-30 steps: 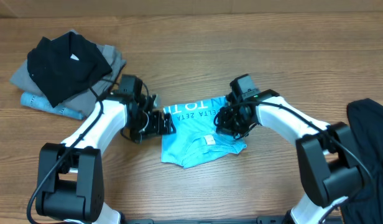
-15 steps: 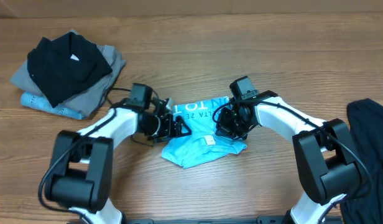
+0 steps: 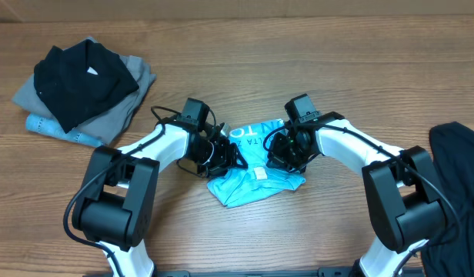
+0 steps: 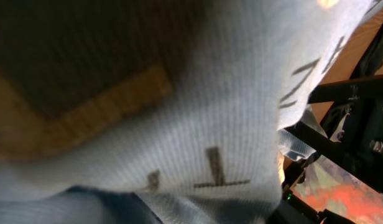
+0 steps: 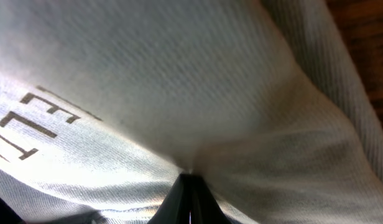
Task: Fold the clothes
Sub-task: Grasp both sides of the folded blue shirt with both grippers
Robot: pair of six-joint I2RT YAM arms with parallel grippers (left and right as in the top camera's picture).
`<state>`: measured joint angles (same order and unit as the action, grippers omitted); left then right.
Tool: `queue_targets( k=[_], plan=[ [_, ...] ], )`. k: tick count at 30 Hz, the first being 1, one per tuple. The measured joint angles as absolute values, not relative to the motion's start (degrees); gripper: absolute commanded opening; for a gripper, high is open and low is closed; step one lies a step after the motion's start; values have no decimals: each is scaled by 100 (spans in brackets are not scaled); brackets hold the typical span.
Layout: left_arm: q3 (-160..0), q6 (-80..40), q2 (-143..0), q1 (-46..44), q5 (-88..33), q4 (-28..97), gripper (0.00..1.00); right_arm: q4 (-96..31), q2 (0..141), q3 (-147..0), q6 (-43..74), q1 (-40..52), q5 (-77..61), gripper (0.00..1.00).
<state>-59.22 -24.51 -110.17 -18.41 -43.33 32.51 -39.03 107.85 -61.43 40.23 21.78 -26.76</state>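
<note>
The light blue T-shirt [image 3: 256,173] with dark lettering lies bunched on the wooden table [image 3: 245,85] between both arms. My left gripper [image 3: 228,158] is at the shirt's left edge, buried in the cloth; the left wrist view is filled with lettered shirt fabric [image 4: 198,124] draped over the fingers, so its jaws are hidden. My right gripper [image 3: 282,158] is at the shirt's right edge, shut on a fold of the T-shirt [image 5: 198,106], with the closed dark fingertips [image 5: 190,196] pinching the cloth.
A stack of folded clothes, black [image 3: 83,81] on grey [image 3: 133,104] on denim blue [image 3: 52,129], sits at the back left. A dark garment [image 3: 460,192] lies at the right edge.
My left gripper has moved right, pushing the shirt's left side inward, so the shirt is narrower and more bunched. The right arm has stayed in place.
</note>
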Motion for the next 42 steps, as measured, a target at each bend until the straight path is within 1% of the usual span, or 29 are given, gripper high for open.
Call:
queue_targets(
  k=[1, 4, 5, 6, 7, 8, 9, 10, 13, 16, 18, 20, 21, 22, 24, 26, 27, 28, 29, 30, 31, 33, 34, 37, 40, 42],
  plan=[
    [-5972, -2493, -11010, -1841, -4451, 3354, 89, -3920, 10785, -6143, 4025, 2178, -2679, 4],
    [-6047, -2482, -11000, -1767, -4554, 3682, 94, -3981, 10787, -6143, 4025, 2178, -2683, 4],
    [-6038, -2432, -11000, -1678, -4648, 3776, 92, -4025, 10790, -6143, 4025, 2178, -2705, 4],
    [-6016, -2377, -11000, -1594, -4731, 3778, 84, -4034, 10792, -6143, 4025, 2178, -2716, 4],
    [-5986, -2292, -11002, -1492, -4805, 3771, 81, -4036, 10796, -6143, 4023, 2178, -2718, 4],
    [-5953, -2189, -11006, -1372, -4860, 3771, 81, -4034, 10796, -6143, 4025, 2178, -2720, 4],
    [-5924, -2115, -11019, -1271, -4862, 3752, 84, -4036, 10796, -6143, 4025, 2178, -2722, 4],
    [-5909, -2045, -11043, -1144, -4893, 3745, 91, -4036, 10796, -6143, 4025, 2178, -2722, 4],
    [-5907, -1951, -11054, -843, -5015, 3756, 97, -4053, 10796, -6143, 3966, 2178, -2768, 4],
    [-5922, -1955, -11000, -779, -4899, 3861, 99, -4069, 10807, -6143, 3881, 2178, -2829, 4],
    [-5791, -2053, -10892, -825, -4816, 3651, 99, -4073, 10814, -6143, 3857, 2178, -2851, 4],
    [-5537, -2327, -10757, -843, -4825, 3214, 93, -4084, 10818, -6143, 3841, 2178, -2867, 4],
    [-5400, -2526, -10704, -856, -4831, 2945, 88, -4097, 10818, -6143, 3833, 2178, -2875, 4],
    [-5253, -2685, -10663, -873, -4875, 2613, 86, -4104, 10822, -6143, 3828, 2178, -2899, 4],
    [-5148, -2856, -10667, -937, -4943, 2217, 85, -4066, 10829, -6143, 3828, 2178, -2917, 4],
    [-5092, -3017, -10689, -1214, -4982, 1813, 84, -4049, 10829, -6139, 3824, 2178, -2926, 4],
    [-5092, -3092, -10704, -1420, -4956, 1680, 80, -4047, 10829, -6139, 3824, 2178, -2923, 4],
    [-5094, -3173, -10704, -1605, -4899, 1603, 72, -4047, 10829, -6139, 3824, 2178, -2930, 4],
    [-5098, -3264, -10704, -1730, -4825, 1584, 68, -4045, 10829, -6139, 3822, 2178, -2930, 4],
    [-5098, -3336, -10704, -1809, -4755, 1581, 57, -4047, 10829, -6139, 3815, 2178, -2934, 4],
    [-5096, -3385, -10715, -1857, -4694, 1579, 51, -4049, 10829, -6139, 3813, 2178, -2936, 4],
    [-5063, -3459, -10755, -1874, -4591, 1581, 29, -4045, 10829, -6136, 3813, 2178, -2939, 4],
    [-5050, -3509, -10777, -1857, -4534, 1592, 25, -4047, 10829, -6136, 3811, 2178, -2939, 4],
    [-5013, -3579, -10829, -1828, -4469, 1601, 6, -4056, 10829, -6134, 3789, 2178, -2943, 4],
    [-5046, -3542, -10829, -1826, -4436, 1678, 4, -4174, 10822, -6139, 3701, 2178, -2908, 4],
    [-5170, -3391, -10836, -1828, -4370, 1970, 4, -4571, 10715, -6152, 3583, 2178, -2716, 4]
  ],
)
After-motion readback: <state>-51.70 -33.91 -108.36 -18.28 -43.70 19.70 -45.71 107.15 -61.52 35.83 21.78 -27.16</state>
